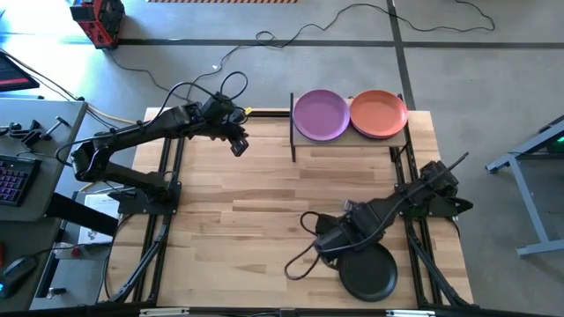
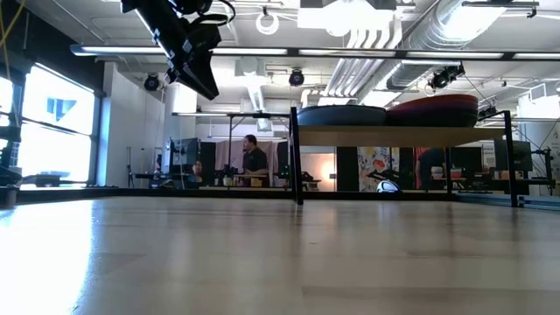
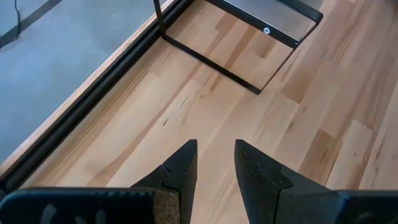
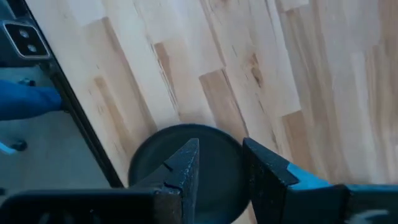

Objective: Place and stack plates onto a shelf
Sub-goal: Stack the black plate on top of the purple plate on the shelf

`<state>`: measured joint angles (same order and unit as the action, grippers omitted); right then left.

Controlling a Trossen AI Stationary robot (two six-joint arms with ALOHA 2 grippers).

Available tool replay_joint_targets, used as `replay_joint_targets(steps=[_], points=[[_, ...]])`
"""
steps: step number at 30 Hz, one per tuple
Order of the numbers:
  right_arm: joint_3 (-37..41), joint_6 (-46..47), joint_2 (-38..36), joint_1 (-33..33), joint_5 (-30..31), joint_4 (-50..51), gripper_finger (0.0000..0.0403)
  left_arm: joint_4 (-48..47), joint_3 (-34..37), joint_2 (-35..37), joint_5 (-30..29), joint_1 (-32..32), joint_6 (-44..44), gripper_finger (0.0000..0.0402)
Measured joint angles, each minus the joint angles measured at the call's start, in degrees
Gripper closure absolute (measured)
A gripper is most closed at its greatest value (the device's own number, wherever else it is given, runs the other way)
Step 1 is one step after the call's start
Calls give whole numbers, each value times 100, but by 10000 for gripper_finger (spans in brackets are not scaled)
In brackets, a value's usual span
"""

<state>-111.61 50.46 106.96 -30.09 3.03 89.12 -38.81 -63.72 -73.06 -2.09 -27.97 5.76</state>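
On the tabletop (image 1: 264,211), near its right front corner, a dark plate (image 4: 186,168) lies flat directly under my right pincer (image 4: 217,171), jaws slightly apart; left pincer (image 3: 214,165), likewise parted, is farther.

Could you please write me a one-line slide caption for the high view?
Purple plate and orange plate on the shelf; right gripper above a black plate.

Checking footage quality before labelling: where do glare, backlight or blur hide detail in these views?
Low view: bright windows and ceiling lights backlight the round plates on the small light-wood shelf, leaving them dark silhouettes, and the near tabletop is soft. Right wrist view: the round dark grey plate looks slightly blurred. High view: evenly lit, no strong glare.
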Motion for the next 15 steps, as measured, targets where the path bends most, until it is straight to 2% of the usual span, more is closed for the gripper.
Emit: replay_joint_targets(steps=[5, 12, 15], points=[[0, -382, 0, -83, 298, 74, 300, 2, 0, 0, 0, 79, 399, 304], [2, -1329, 0, -120, 294, 88, 300, 4, 0, 0, 4, 325, 1071, 304], [230, -1764, -26, -120, 294, 84, 300, 7, 0, 0, 2, 457, 1313, 304]])
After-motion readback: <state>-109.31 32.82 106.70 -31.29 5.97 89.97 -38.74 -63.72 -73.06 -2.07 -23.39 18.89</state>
